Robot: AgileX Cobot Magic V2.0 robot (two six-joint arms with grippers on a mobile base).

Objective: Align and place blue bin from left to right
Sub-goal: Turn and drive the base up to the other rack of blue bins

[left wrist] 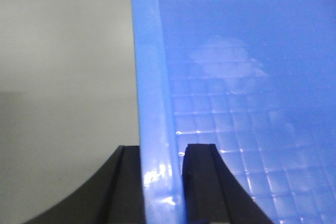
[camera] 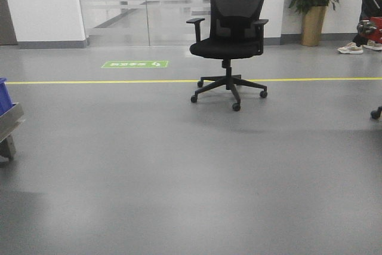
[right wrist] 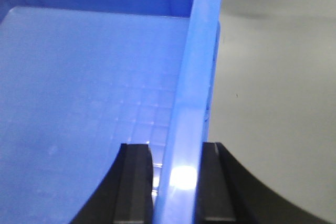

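At both wrists, left gripper (left wrist: 161, 150) and right gripper (right wrist: 173, 148) pinch blue bin (left wrist: 236, 103) walls — only front view shows green floor sign (camera: 135, 64), unreadable.

- A blue corner (camera: 3, 95) and the grey frame (camera: 9, 125) beneath it are cut off by the front view's left edge (whether it belongs to the gripped bin cannot be told).
- A person (camera: 352, 48) is cropped at the right edge.
- The green floor marking (camera: 135, 64) is lettered too small to be read.
- In the wrist views the blue bin (left wrist: 236, 103) is blurred, and the left gripper (left wrist: 161, 148) and right gripper (right wrist: 176, 148) are cut off below.
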